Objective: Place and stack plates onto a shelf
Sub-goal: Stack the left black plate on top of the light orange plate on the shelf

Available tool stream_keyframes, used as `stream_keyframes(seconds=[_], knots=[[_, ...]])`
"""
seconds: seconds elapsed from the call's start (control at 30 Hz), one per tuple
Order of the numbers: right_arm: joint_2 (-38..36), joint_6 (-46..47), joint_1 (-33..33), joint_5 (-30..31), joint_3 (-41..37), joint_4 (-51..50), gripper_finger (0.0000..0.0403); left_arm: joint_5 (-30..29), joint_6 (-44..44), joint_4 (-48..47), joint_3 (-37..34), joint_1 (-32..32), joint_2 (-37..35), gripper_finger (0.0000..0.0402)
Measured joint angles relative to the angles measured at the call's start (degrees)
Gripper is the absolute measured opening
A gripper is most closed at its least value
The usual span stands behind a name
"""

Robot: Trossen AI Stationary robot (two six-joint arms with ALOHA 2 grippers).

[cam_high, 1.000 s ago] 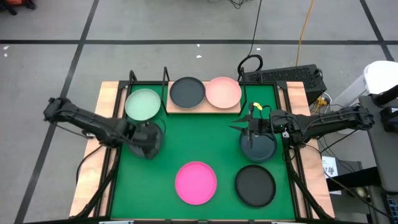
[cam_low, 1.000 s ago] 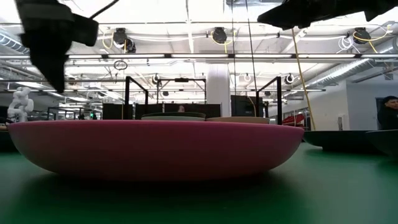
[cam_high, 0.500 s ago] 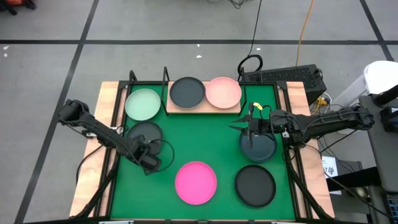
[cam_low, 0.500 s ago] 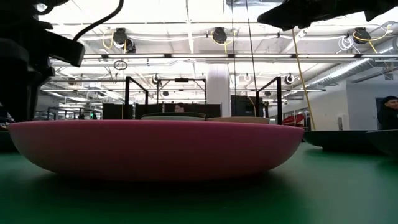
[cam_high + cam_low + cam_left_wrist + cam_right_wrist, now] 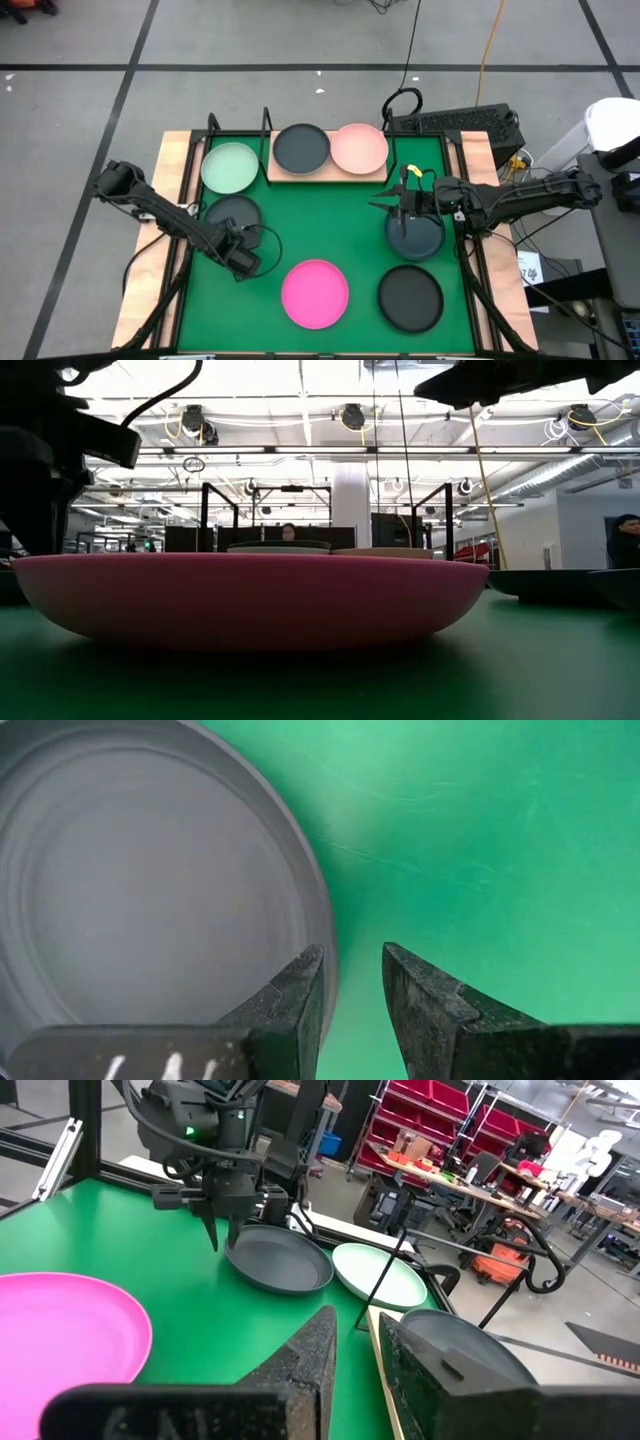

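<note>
Overhead arrangement of plates around the green mat [image 5: 320,225]. The shelf [image 5: 330,165], a light wooden board with black wire uprights, lies at the mat's far edge and carries a dark grey plate [image 5: 301,148] and a pale pink plate [image 5: 359,148] side by side, touching. The mint green plate [image 5: 229,167] sits just beside the shelf at the mat's far left corner. The magenta plate [image 5: 315,293] rests on the mat's near middle, and a further dark plate [image 5: 410,298] lies at the mat's near right corner.

The left gripper [image 5: 243,262] hangs low over the mat's left part, beside the near rim of a dark grey plate [image 5: 233,214]. In the left wrist view its fingers [image 5: 300,1005] stand slightly parted with bare mat between them; one finger lies at that plate's rim [image 5: 150,880], and nothing is grasped.

The right gripper [image 5: 405,205] hovers over the mat's right side, above the far edge of another dark plate [image 5: 416,238]. Its fingers [image 5: 310,1355] show only a narrow gap in the right wrist view; they pinch nothing
</note>
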Motion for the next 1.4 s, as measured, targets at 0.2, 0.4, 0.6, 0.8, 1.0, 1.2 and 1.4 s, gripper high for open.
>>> stream_keyframes(seconds=[0.2,0.4,0.6,0.8,1.0,1.2,1.4], knots=[[0.00,-0.03,0.00,-0.01,0.00,-0.60,0.0066,0.40,-0.98,4.62,-3.61,-0.08,1.40,0.0110],[-0.02,-0.03,0.00,-0.01,0.00,-0.71,0.0066,0.42,-2.98,6.18,-5.02,-0.04,1.46,0.0106],[-0.02,-0.03,0.00,-0.01,0.00,-0.71,0.0066,0.41,-2.11,6.27,-5.02,-0.04,1.46,0.0045],[-0.01,-0.03,0.00,-0.01,0.00,-0.73,0.0066,3.17,-0.91,7.19,-4.60,0.09,1.33,0.0011],[-0.02,0.04,0.00,-0.01,0.00,-0.71,0.0066,7.89,2.69,6.89,4.73,-0.25,1.27,0.0010],[-0.01,0.13,0.00,-0.01,0.00,-0.71,0.0066,-1.04,10.99,1.35,17.74,-0.45,1.27,0.0010],[-0.01,0.15,0.00,-0.01,0.00,-0.86,0.0066,-7.94,16.25,-3.89,24.06,0.09,1.22,0.0010]])
